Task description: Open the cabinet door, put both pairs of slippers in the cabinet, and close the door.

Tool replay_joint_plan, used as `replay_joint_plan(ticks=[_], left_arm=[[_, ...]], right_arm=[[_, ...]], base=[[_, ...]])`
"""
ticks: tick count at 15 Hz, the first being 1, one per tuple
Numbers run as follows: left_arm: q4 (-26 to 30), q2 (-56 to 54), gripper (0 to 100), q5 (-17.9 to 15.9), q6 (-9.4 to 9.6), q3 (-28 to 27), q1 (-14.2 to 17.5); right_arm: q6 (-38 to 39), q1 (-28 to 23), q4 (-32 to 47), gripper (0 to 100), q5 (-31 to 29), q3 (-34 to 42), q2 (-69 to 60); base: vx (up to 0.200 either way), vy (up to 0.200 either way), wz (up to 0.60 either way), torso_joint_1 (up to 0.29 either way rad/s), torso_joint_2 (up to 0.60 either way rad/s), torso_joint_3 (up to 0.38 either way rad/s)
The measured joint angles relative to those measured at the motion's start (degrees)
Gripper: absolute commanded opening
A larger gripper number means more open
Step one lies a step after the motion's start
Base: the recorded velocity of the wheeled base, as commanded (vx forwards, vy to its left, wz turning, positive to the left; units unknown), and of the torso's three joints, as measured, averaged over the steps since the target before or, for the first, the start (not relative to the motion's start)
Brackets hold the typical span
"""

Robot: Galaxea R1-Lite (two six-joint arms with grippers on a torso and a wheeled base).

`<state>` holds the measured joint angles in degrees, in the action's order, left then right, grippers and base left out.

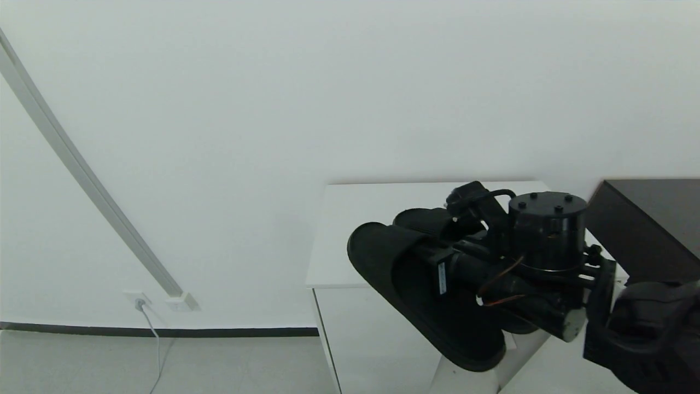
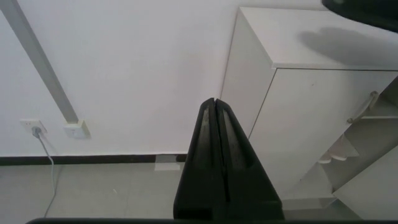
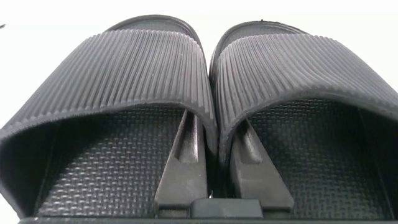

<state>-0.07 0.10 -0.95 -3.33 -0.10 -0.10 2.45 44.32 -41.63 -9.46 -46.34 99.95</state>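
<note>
A pair of black slippers (image 1: 383,257) hangs in the air over the front edge of the white cabinet (image 1: 377,202). My right gripper (image 3: 214,163) is shut on them: one finger (image 3: 183,162) sits inside each slipper and they pinch the two inner side walls together under the ribbed straps. The cabinet door (image 2: 311,124) with its bar handle (image 2: 365,107) is shut, and shelves (image 2: 379,121) show to the right of it. My left gripper (image 2: 215,106) is shut on nothing, low and to the left of the cabinet (image 2: 292,43).
A dark tabletop (image 1: 645,219) stands right of the cabinet. A wall socket (image 1: 136,300) with a cable and a slanted conduit (image 1: 82,169) are on the white wall at the left. Grey floor lies open left of the cabinet.
</note>
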Motion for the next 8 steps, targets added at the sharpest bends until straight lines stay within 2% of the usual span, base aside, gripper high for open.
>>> replay_joint_plan(ticks=[3,8], left_arm=[[0.0,0.0,0,0.0,0.0,0.0,0.0],[0.0,0.0,0,-0.1,0.0,0.0,0.0]], right_arm=[[-0.6,-1.0,4.5,0,2.1,4.1,-5.6],[-0.5,-1.9,4.7,0,1.8,5.3,-7.4]], base=[[0.0,0.0,0.0,0.0,0.0,0.0],[0.0,0.0,0.0,0.0,0.0,0.0]])
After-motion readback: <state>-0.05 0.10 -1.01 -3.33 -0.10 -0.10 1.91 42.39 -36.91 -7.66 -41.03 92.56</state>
